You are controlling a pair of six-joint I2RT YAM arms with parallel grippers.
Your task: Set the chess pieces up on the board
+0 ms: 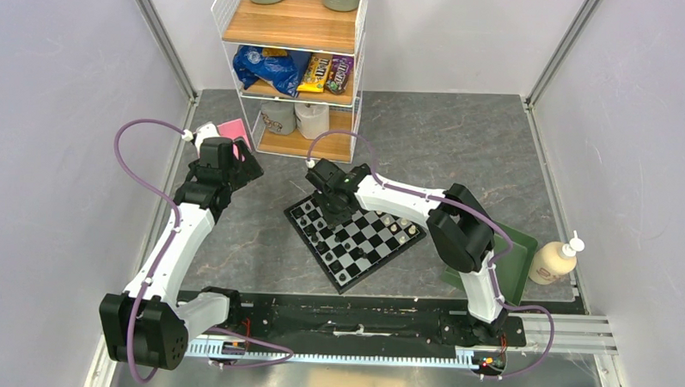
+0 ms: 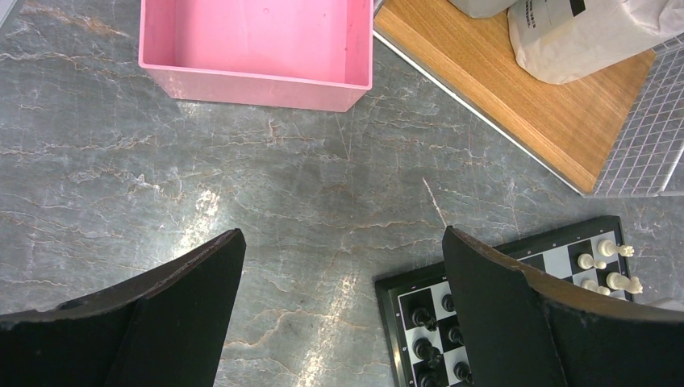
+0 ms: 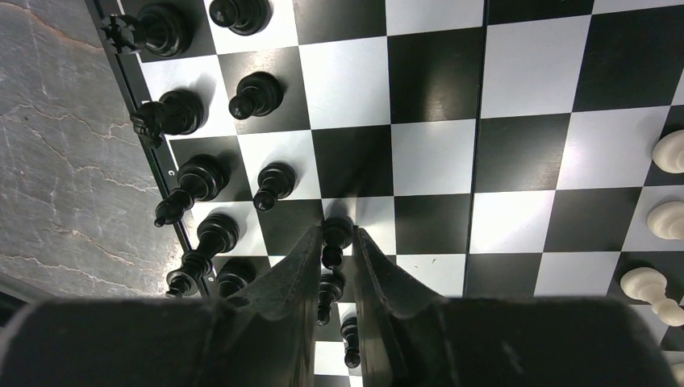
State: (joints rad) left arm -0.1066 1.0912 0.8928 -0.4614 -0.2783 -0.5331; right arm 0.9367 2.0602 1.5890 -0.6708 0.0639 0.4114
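Observation:
The board [image 1: 365,244] lies at an angle in the middle of the table. Black chess pieces [image 3: 181,113] stand in two rows along its left edge, and cream chess pieces [image 3: 669,153] line the right side. My right gripper [image 3: 338,232] hangs over the black side, its fingers closing around a black pawn [image 3: 334,246] that stands just ahead of the second row. My left gripper [image 2: 343,234] hovers wide open over bare table, just off the board's corner [image 2: 403,294], and holds nothing.
A pink box [image 2: 254,40] sits just beyond the left gripper. A wire shelf unit [image 1: 296,63] with wooden shelves stands behind the board. A green tray [image 1: 509,259] and a soap bottle [image 1: 553,261] are at the right.

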